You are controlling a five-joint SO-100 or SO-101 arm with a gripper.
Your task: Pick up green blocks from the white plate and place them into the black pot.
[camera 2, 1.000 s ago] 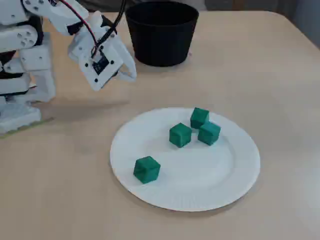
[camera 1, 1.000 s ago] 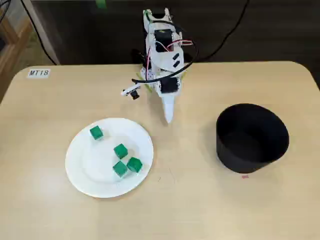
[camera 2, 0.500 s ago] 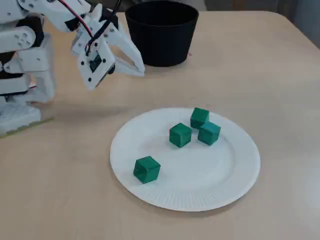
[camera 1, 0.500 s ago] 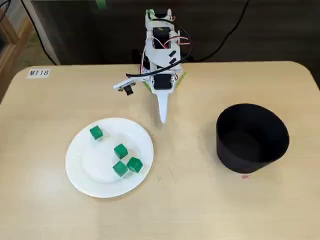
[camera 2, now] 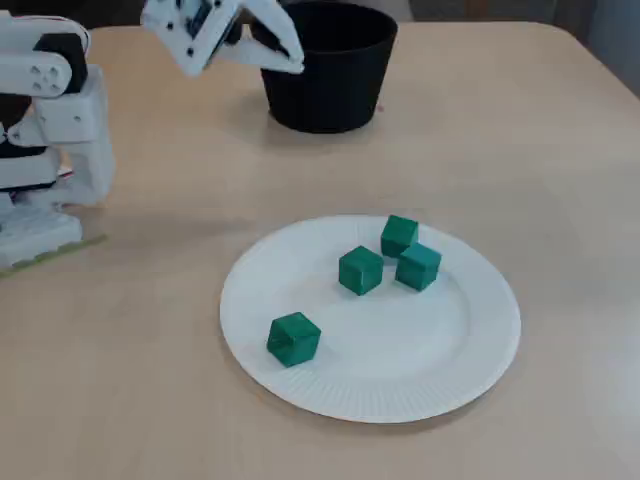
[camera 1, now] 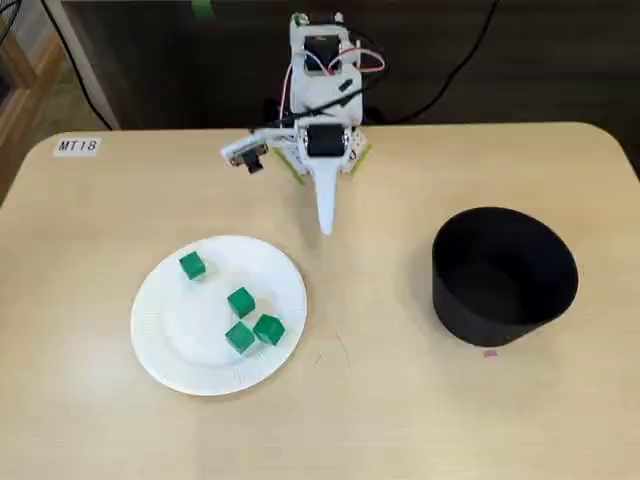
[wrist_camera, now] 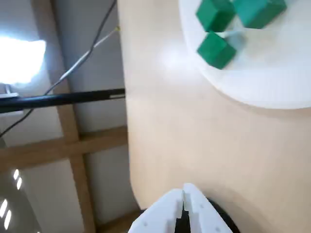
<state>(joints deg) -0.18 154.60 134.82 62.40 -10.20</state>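
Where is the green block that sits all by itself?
In a fixed view, the lone green block sits on the upper-left part of the white plate, apart from the three clustered green blocks toward its lower right.

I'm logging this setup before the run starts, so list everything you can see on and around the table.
green blocks: four, green, all on the plate; three clustered, one apart near the rim on the arm's side.
white plate: one, white, left part of the table in a fixed view.
black pot: one, black, right part of the table; no block visible inside.
label: one, white, reads MT18, far left corner.
mark: one, small, pinkish, on the table beside the pot.
table: one, light wood.
arm: one, white, at the far edge.
gripper: one, white, shut, holding nothing, raised above the table.
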